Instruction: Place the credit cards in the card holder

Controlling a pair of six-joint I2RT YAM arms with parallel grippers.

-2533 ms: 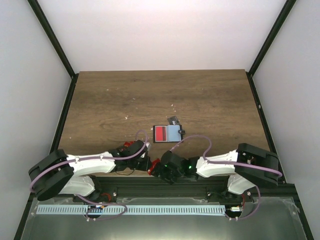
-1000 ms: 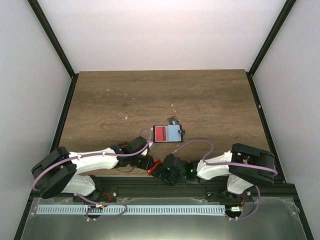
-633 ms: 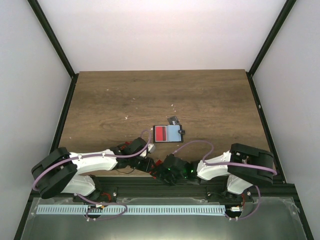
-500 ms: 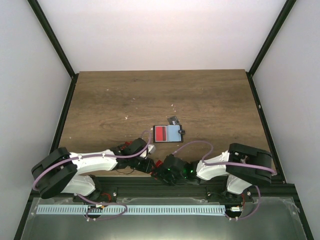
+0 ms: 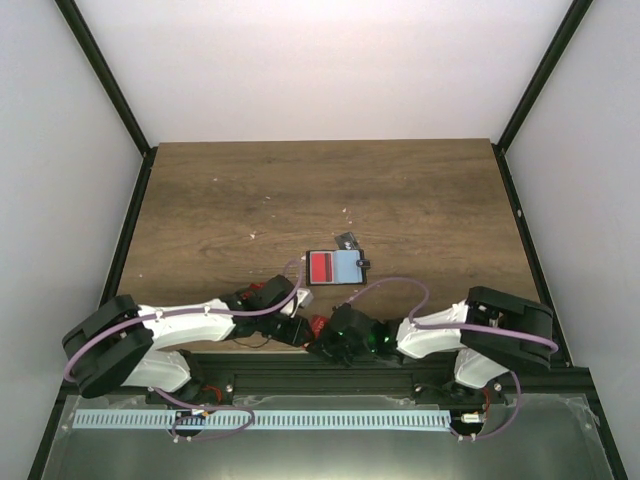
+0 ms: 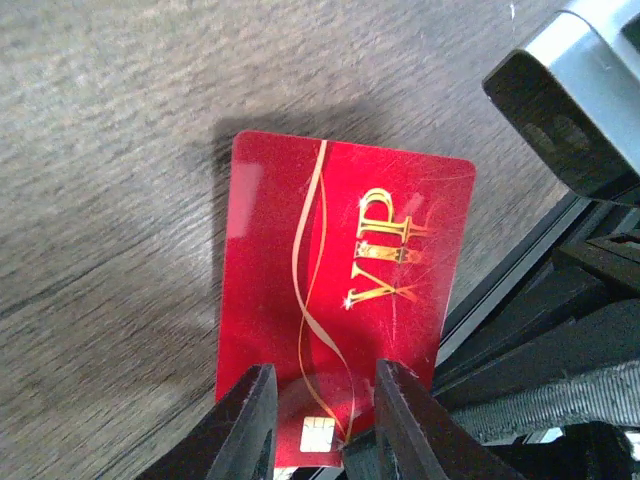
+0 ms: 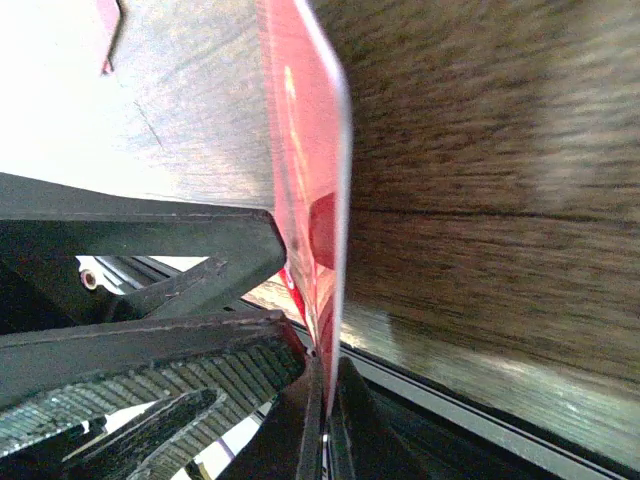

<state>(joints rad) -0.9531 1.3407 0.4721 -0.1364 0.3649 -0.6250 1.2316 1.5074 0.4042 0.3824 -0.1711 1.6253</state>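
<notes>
black metal rail [image 5: 270,368]: frame bar along the table's near edge, behind and below both pincers.

right pincer [image 7: 320,400]: black two-finger end of the right arm, low over the near edge of the table. Its fingers are pressed tight on one end of the red card. In the right wrist view the card runs out from between them edge-on.

red card [image 6: 340,290]: thin rectangular plastic card, glossy red, with a gold curved line and gold "VIP" lettering. A gold chip sits at the end nearest the left pincer. The card is held between the two pincers with its broad face turned to the left one, and it throws a shadow on the wood behind. From above only a red sliver shows between the pincer tips.

left pincer [image 6: 322,395]: black two-finger end of the left arm, tip to tip with the right pincer. Its fingers are spread apart in front of the card's chip end, with the chip visible in the gap. Whether they touch the card cannot be told.

table [image 5: 430,200]: brown wood-grain top stretching ahead of both pincers.

card holder [image 5: 347,267]: flat black-edged rectangular wallet, lying straight out beyond the pincers' meeting point and apart from both. Its right half is a pale blue panel with a small black tab at the right edge.

red panel [image 5: 321,266]: fills the holder's left half and carries a dark stripe. It is too small to tell whether it is a card.

small dark grey piece [image 5: 347,240]: just beyond the holder's far edge, farthest from the pincers. Contact cannot be told.
</notes>
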